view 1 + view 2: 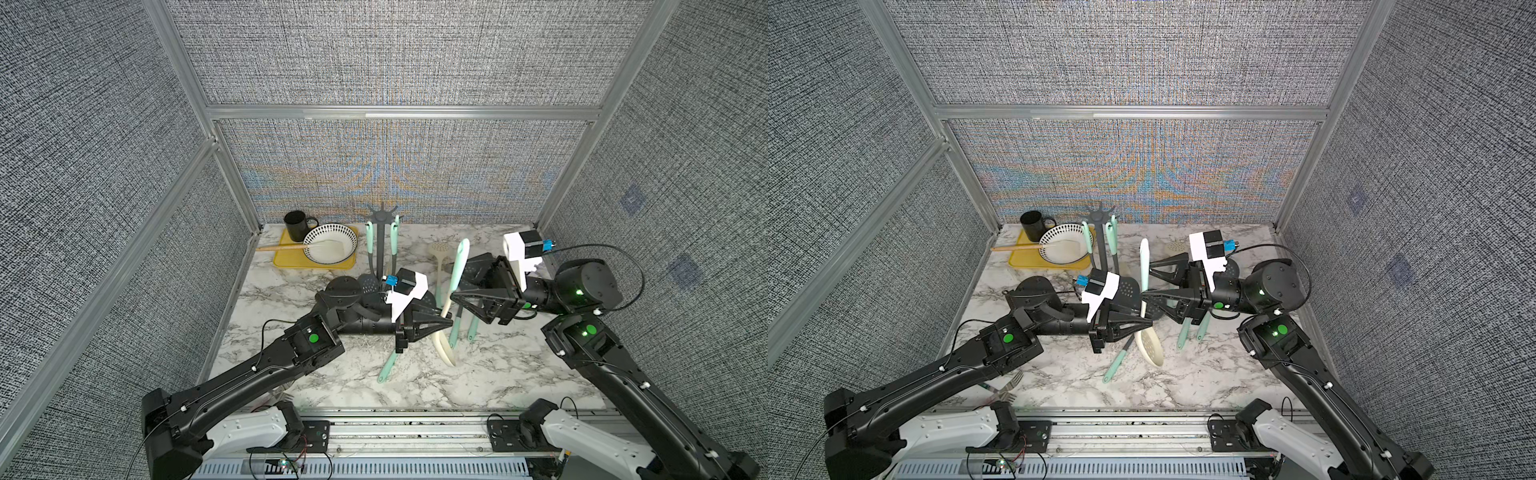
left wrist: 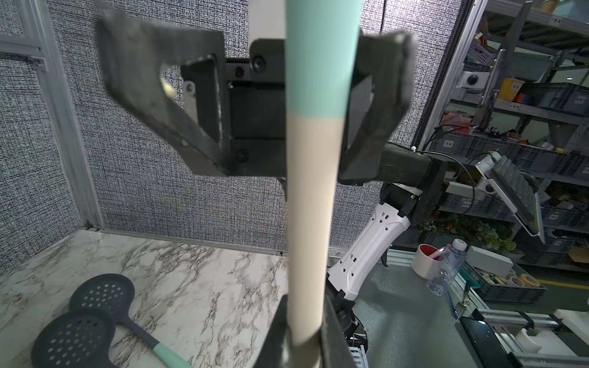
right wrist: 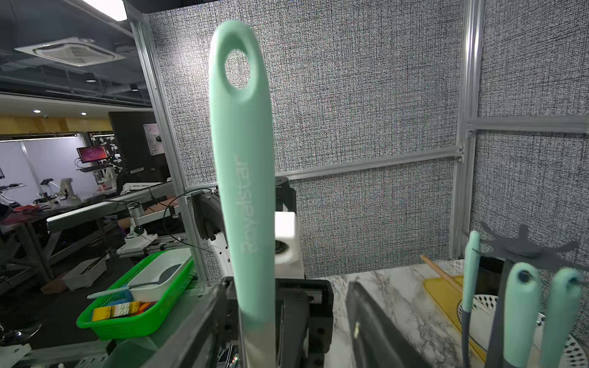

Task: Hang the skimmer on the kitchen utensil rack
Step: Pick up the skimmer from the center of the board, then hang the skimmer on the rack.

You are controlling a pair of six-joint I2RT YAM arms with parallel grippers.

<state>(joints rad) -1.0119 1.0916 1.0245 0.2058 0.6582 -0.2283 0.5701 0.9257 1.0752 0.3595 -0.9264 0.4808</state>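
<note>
Right wrist view: skimmer (image 3: 245,191) handle reads "Royalstar" lengthwise.

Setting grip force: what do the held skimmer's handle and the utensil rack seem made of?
The skimmer has a mint handle, matte, with moulded lettering: likely silicone or soft plastic. The utensil rack is dark grey and matte: plastic or coated metal, unclear.

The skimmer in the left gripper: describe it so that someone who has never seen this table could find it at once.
Look to the middle of the marble table. There the left gripper clamps the skimmer nearly upright, cream head down, mint handle up. The dark skimmers beside it lie flat; it alone is held.
</note>
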